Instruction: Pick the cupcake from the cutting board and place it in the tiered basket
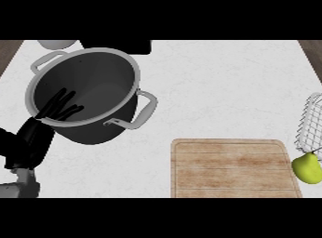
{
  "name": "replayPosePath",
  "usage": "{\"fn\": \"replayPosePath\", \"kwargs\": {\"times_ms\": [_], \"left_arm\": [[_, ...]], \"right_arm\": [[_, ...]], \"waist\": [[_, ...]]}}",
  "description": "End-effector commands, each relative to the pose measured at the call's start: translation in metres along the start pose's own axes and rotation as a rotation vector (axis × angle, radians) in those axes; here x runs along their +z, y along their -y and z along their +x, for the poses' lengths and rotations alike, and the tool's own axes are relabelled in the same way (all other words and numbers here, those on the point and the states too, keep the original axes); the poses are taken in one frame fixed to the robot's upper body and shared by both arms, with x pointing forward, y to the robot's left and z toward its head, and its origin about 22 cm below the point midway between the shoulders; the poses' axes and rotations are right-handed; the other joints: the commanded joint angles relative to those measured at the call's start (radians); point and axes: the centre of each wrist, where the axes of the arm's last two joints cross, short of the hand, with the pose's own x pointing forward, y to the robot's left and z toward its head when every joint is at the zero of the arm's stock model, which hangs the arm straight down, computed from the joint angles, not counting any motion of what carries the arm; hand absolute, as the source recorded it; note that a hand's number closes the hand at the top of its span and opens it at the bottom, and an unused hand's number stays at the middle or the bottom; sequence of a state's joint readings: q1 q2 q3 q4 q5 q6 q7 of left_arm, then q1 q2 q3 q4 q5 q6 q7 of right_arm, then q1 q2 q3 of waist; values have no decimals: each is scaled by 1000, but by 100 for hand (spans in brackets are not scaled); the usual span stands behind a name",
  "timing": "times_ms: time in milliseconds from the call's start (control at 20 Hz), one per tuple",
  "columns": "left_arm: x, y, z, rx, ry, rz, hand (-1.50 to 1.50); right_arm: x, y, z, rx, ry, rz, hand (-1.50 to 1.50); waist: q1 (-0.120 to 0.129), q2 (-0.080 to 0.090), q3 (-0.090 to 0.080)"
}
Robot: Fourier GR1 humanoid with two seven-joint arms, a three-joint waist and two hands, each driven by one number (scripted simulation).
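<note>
The wooden cutting board lies at the lower middle of the counter, and nothing shows on its top. No cupcake shows anywhere in the head view. The wire tiered basket stands at the right edge, partly cut off. My left hand comes in from the lower left; its straight fingers reach over the rim of a large pot and into it. It holds nothing, and my right hand is out of view.
The big grey pot with two handles stands at the upper left. A green pear lies between the board's right edge and the basket's foot. A pale round object and a dark one sit at the back.
</note>
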State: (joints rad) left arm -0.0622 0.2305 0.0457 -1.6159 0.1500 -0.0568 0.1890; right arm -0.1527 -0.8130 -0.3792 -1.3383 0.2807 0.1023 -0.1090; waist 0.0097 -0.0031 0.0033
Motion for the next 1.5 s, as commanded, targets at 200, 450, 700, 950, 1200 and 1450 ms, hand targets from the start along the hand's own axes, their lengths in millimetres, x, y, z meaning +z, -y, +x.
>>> {"fn": "replayPosePath", "kwargs": {"times_ms": [200, 450, 700, 950, 1200, 1450], "left_arm": [[-11, -6, 5, -32, -59, 39, 0], [-7, -6, 5, -15, -70, 19, 0], [-1, -1, -2, -25, -70, 23, 0], [2, -4, -12, -29, -60, 18, 0], [10, -7, -14, -21, -79, 33, 0], [6, -22, -9, -10, -61, 23, 0]], "right_arm": [[-14, -42, -12, -113, 33, -168, 150], [-36, -33, 2, -100, 50, -155, -150], [-52, -29, 24, -148, 51, -160, -150], [-51, -42, 12, -370, -4, -175, -150], [-46, -10, 7, -598, -43, -244, -150], [-38, 29, -30, -769, -83, -383, -150]], "waist": [[-4, 5, -3], [-3, 4, -3], [-4, 3, -3], [-7, 3, -3], [-18, -1, -4], [-11, 4, -3]]}}
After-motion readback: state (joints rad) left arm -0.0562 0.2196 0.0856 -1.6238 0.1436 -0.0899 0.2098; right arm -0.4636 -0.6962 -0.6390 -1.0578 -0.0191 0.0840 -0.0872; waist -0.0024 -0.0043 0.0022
